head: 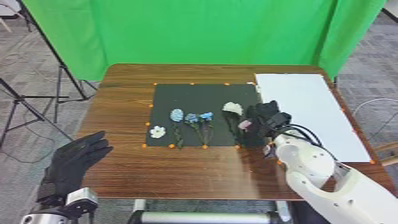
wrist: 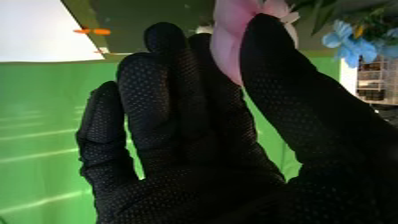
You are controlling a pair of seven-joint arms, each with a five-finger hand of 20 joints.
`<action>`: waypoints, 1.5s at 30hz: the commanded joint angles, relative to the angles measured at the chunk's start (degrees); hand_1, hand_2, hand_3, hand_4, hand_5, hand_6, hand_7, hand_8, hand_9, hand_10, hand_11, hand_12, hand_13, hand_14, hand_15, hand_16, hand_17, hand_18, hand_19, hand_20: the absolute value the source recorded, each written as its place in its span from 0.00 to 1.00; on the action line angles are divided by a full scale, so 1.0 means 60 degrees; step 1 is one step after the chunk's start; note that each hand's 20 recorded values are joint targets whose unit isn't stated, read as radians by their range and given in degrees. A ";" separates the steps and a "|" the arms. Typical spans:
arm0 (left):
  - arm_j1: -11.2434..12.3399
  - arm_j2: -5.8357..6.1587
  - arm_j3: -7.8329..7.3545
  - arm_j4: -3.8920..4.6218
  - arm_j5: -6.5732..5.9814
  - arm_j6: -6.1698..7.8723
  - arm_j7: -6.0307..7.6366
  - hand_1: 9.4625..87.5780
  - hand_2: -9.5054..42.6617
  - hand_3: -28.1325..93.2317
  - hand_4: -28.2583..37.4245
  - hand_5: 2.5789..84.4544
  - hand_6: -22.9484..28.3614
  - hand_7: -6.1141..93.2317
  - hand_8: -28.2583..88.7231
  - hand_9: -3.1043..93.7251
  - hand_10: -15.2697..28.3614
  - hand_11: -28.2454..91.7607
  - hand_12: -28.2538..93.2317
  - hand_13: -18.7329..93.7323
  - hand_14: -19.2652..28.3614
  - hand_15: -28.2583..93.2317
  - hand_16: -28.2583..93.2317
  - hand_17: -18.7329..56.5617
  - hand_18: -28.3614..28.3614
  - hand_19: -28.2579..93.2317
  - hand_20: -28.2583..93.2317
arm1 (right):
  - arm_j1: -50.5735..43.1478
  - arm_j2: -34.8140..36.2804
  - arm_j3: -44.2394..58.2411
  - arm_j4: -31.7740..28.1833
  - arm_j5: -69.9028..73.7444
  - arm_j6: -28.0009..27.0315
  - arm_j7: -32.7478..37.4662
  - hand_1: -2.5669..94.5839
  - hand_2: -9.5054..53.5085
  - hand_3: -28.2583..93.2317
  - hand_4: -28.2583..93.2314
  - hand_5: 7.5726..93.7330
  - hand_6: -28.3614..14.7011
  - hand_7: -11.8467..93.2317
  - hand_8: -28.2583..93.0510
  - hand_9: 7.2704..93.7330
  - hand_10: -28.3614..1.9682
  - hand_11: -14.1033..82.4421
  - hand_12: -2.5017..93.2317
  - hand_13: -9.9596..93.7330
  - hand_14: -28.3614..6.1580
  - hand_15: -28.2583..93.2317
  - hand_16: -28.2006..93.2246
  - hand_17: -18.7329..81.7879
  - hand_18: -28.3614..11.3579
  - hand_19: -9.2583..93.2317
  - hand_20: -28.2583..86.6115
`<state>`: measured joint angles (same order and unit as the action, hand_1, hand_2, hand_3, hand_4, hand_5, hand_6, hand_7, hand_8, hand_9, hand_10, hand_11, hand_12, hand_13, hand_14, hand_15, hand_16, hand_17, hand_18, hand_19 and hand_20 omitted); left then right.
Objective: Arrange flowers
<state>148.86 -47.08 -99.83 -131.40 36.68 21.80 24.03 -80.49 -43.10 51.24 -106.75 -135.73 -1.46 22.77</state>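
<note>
Pink petals of the flower in our right hand sit pinched between thumb and fingers, at the right edge of the dark mat on the tabletop. We judge that we are at the setting-down step, with most of the arranging done. The pink flower is held by its bloom, so the likeliest trouble is a slip: petals are soft and smooth, and a weak pinch could let them slide out, while a hard one could crease them or tear the head from its stem.

Just to the left lies the white bloom, its stem running close to our hand; a low sideways sweep could drag it along. Farther left lie the two small blue flowers, the tall blue spike and, leftmost, the little white blossom, safer from that brush.

As the dark mat is our goal, we should lower the flower gently, or the trailing stem might catch the mat's edge. Our left hand hovers off the left side of the tabletop, fingers relaxed and apart, gripping nothing.
</note>
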 commanded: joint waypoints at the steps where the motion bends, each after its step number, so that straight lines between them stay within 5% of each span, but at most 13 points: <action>1: 0.0136 0.0064 0.0013 -0.0043 -0.0078 0.0072 0.0044 0.23 0.28 0.92 0.25 0.54 0.72 0.21 0.17 0.44 0.86 0.54 0.31 0.43 1.00 0.73 0.12 0.12 0.87 0.70 0.33 | 0.0237 0.0138 0.0085 -0.0229 0.0066 0.0042 0.0086 0.47 0.00 0.93 0.00 0.60 0.55 0.31 0.12 0.62 0.42 0.53 0.23 0.58 0.49 0.85 0.46 0.36 0.04 0.87 0.64; 2: 0.0189 0.0149 0.0020 -0.0048 -0.0145 0.0119 0.0127 0.23 0.28 0.92 0.25 0.54 0.72 0.21 0.17 0.44 0.86 0.54 0.31 0.43 1.00 0.73 0.12 0.12 0.87 0.70 0.33 | 0.0228 0.0145 0.0109 -0.0263 0.0129 -0.0004 0.0096 0.47 0.00 0.93 0.00 0.59 0.54 0.31 0.12 0.62 0.41 0.53 0.22 0.58 0.49 0.85 0.46 0.36 0.03 0.87 0.64; 8: 0.0128 -0.0074 -0.0027 -0.0036 0.0041 -0.0032 -0.0117 0.24 0.28 0.92 0.25 0.54 0.72 0.21 0.17 0.44 0.86 0.54 0.31 0.43 1.00 0.73 0.12 0.12 0.87 0.70 0.33 | 0.0199 0.0235 0.0198 -0.0473 0.0370 -0.0122 0.0128 0.46 0.00 0.94 0.00 0.58 0.53 0.30 0.12 0.60 0.39 0.53 0.22 0.57 0.44 0.85 0.46 0.35 0.02 0.86 0.64; 12: 0.0155 0.0094 -0.0018 -0.0033 -0.0078 0.0047 -0.0020 0.24 0.28 0.92 0.25 0.54 0.72 0.21 0.17 0.44 0.86 0.54 0.31 0.43 1.00 0.73 0.12 0.12 0.87 0.70 0.33 | 0.0174 0.0224 0.0229 -0.0568 0.0465 -0.0159 0.0166 0.46 0.00 0.95 0.00 0.58 0.52 0.30 0.12 0.59 0.38 0.53 0.22 0.57 0.42 0.86 0.45 0.34 0.01 0.86 0.64; 17: 0.0061 0.0006 0.0025 0.0006 0.0021 -0.0050 -0.0146 0.24 0.28 0.92 0.25 0.54 0.72 0.21 0.17 0.44 0.86 0.54 0.31 0.43 1.00 0.73 0.12 0.12 0.87 0.70 0.33 | 0.0095 0.0156 0.0100 -0.0524 0.0423 0.0113 0.0186 0.46 0.00 0.95 0.00 0.58 0.52 0.30 0.12 0.59 0.38 0.53 0.22 0.57 0.42 0.86 0.44 0.34 0.01 0.86 0.64; 22: 0.0021 0.0229 0.0072 0.0015 -0.0084 0.0019 -0.0059 0.24 0.28 0.92 0.25 0.54 0.72 0.21 0.17 0.44 0.86 0.54 0.31 0.43 1.00 0.73 0.12 0.12 0.87 0.70 0.33 | -0.0070 0.0231 0.0153 -0.0555 0.0462 0.0361 0.0405 0.46 0.00 0.94 0.00 0.60 0.54 0.31 0.12 0.61 0.39 0.53 0.22 0.58 0.44 0.86 0.44 0.35 0.01 0.86 0.64; 25: 0.0188 0.0498 0.0131 0.0009 -0.0364 0.0201 0.0258 0.24 0.28 0.92 0.25 0.54 0.72 0.21 0.17 0.44 0.86 0.54 0.31 0.43 1.00 0.73 0.12 0.12 0.87 0.70 0.33 | -0.0117 0.0340 0.0194 -0.0557 0.0477 0.0415 0.0426 0.46 0.00 0.94 0.00 0.60 0.54 0.31 0.12 0.61 0.40 0.53 0.22 0.58 0.44 0.86 0.44 0.35 0.01 0.86 0.64; 30: 0.0440 0.0489 0.0026 0.0000 -0.0395 0.0251 0.0399 0.23 0.28 0.92 0.25 0.54 0.72 0.21 0.17 0.44 0.86 0.54 0.31 0.43 1.00 0.73 0.12 0.12 0.87 0.70 0.33 | -0.0606 0.0565 0.1375 -0.0892 0.0899 0.0534 0.0712 0.46 0.00 0.95 0.00 0.60 0.54 0.31 0.12 0.61 0.39 0.52 0.22 0.58 0.43 0.86 0.44 0.35 0.01 0.86 0.64; 33: 0.0677 0.0791 0.0018 -0.0044 -0.0747 0.0541 0.0886 0.23 0.28 0.91 0.25 0.54 0.72 0.21 0.17 0.44 0.86 0.54 0.31 0.43 1.00 0.73 0.12 0.12 0.87 0.69 0.33 | -0.1533 0.0512 0.2939 -0.1211 0.1486 0.0468 0.0798 0.42 0.00 0.96 0.00 0.59 0.53 0.31 0.12 0.60 0.38 0.49 0.21 0.56 0.38 0.85 0.41 0.34 0.03 0.84 0.63; 38: 0.1005 0.0769 -0.0166 -0.0143 -0.0881 0.0770 0.1169 0.23 0.28 0.91 0.24 0.54 0.72 0.20 0.17 0.43 0.85 0.52 0.30 0.42 1.00 0.72 0.12 0.12 0.87 0.69 0.33 | -0.3145 -0.0237 0.5497 -0.1791 0.2778 0.0559 0.0979 0.34 0.09 0.96 0.00 0.57 0.53 0.30 0.12 0.57 0.34 0.43 0.20 0.53 0.30 0.80 0.36 0.31 0.06 0.76 0.56; 45: 0.1026 0.0628 -0.0336 -0.0188 -0.0906 0.0853 0.1143 0.23 0.27 0.91 0.24 0.54 0.71 0.19 0.17 0.41 0.82 0.49 0.29 0.39 0.94 0.65 0.13 0.12 0.87 0.68 0.32 | -0.4343 -0.1516 0.7365 -0.1940 0.4941 0.0571 0.0489 0.31 0.15 0.96 0.01 0.55 0.55 0.30 0.12 0.55 0.37 0.36 0.20 0.50 0.29 0.70 0.33 0.28 0.09 0.71 0.47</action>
<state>154.52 -42.68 -101.10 -131.98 31.93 25.70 30.49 -99.39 -46.08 87.32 -118.98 -114.55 1.29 27.42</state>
